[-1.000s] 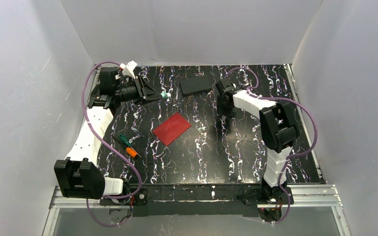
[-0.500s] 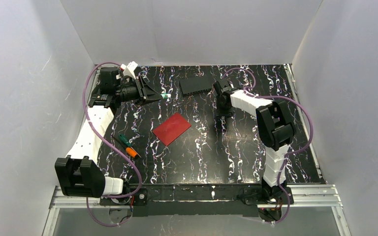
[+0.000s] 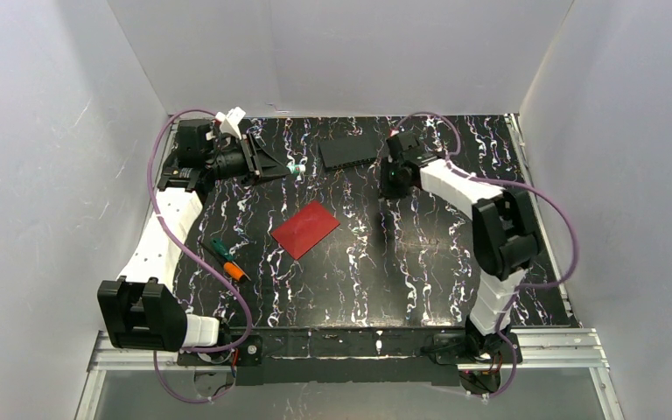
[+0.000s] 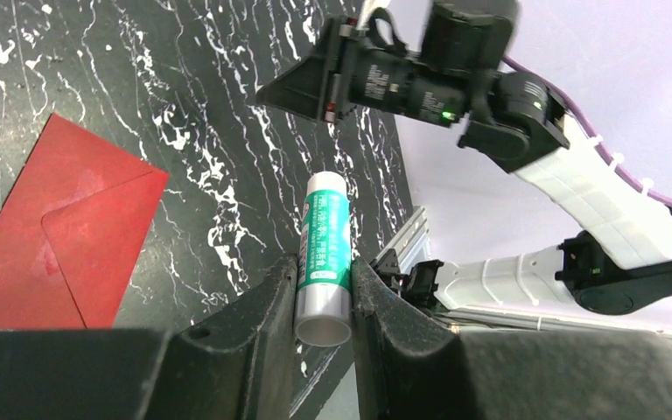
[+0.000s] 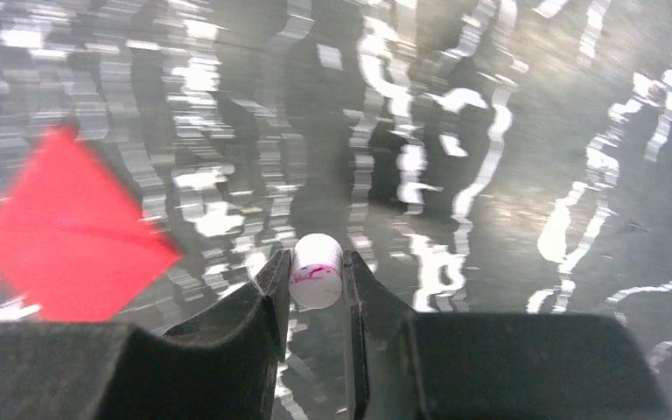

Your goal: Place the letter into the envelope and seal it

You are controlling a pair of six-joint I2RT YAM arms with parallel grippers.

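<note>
Envelope diagonal (far end rightward); left hand grips glue stick, right hand cap.

Black white-veined table, red envelope flat mid-table, dark ribbed block behind, two screwdrivers left

The setting is a robotics lab test cell. The counter, covered in a black marbled sheet, is boxed in on three sides by plain white panels, so that a closed booth is formed. Two white-and-black robot arms, the left arm and the right arm, are bolted at the near edge, where a bare aluminium rail is fixed. Purple cables are looped loosely along the arms. Only a few props are laid out: an envelope, screwdrivers and a dark ribbed block.
</note>
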